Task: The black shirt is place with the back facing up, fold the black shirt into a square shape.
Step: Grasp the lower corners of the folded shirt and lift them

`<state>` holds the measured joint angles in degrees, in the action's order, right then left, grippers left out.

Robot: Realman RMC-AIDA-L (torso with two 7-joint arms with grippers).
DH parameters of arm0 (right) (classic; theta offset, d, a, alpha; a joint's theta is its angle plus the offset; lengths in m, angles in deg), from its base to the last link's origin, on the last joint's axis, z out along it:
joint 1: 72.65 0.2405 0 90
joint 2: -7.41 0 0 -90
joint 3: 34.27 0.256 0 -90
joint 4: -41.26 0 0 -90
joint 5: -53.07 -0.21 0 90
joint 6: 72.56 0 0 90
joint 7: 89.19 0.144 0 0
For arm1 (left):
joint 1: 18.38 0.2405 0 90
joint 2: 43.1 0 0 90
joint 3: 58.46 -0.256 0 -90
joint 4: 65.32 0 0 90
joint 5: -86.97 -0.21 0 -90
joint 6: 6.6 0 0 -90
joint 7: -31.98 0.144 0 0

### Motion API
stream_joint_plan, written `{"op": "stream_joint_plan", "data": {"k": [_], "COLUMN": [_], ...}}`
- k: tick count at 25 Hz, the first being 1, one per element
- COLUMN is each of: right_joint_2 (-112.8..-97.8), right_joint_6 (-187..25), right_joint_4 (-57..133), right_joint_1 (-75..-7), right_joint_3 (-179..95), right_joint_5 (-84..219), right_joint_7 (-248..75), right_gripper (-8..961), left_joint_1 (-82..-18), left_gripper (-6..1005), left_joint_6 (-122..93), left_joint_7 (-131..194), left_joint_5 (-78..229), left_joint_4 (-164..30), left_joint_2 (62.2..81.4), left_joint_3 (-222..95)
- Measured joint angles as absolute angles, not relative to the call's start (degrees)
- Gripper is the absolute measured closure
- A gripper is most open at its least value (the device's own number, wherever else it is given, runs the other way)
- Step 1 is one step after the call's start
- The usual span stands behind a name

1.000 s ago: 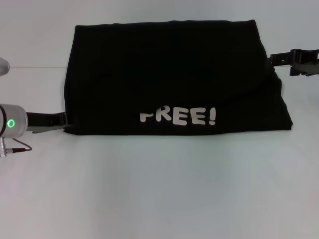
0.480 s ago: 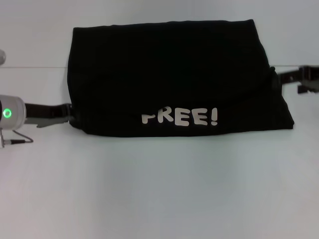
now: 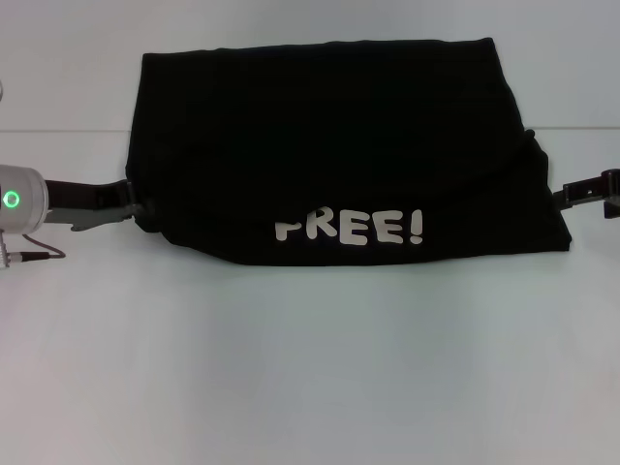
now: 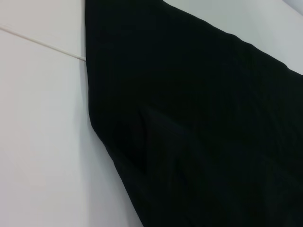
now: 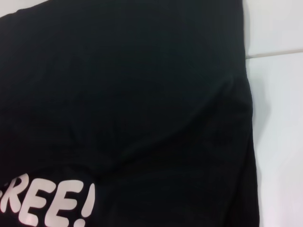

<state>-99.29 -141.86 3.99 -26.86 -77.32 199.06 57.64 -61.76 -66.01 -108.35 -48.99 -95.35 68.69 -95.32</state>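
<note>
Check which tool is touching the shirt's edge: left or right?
The left tool, at the black shirt's near-left corner. The right tool sits just off the right edge.

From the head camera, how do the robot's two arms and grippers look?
The left gripper is dark with grey finger parts, on a silver wrist carrying a green ring light and a thin cable. The right gripper is black and angular; its wrist is out of frame.
</note>
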Motion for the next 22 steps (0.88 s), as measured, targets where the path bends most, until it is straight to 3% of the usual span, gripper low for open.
{"op": "stream_joint_plan", "data": {"k": [8,19,22], "right_joint_2": [-100.28,-102.98,-103.44], "right_joint_6": [-138.2,-131.5,-129.6], "right_joint_4": [5.2,7.9,9.1], "right_joint_1": [-26.9,-27.1,-27.1], "right_joint_3": [-77.8,-77.8,-77.9], "right_joint_5": [199.1,199.0,199.0], "right_joint_7": [57.5,55.5,54.6], "right_gripper": [109,485,481], "left_joint_1": [-61.8,-61.5,-61.4], "left_gripper": [996,994,993], "left_joint_6": [-65.4,-64.3,-64.1], "left_joint_7": [-108.7,-108.7,-108.7], "left_joint_5": [-48.9,-48.9,-48.9], "left_joint_4": [-95.4,-95.3,-95.3], "left_joint_2": [68.92,69.14,69.13], "left_joint_3": [-95.3,-95.3,-95.3]}}
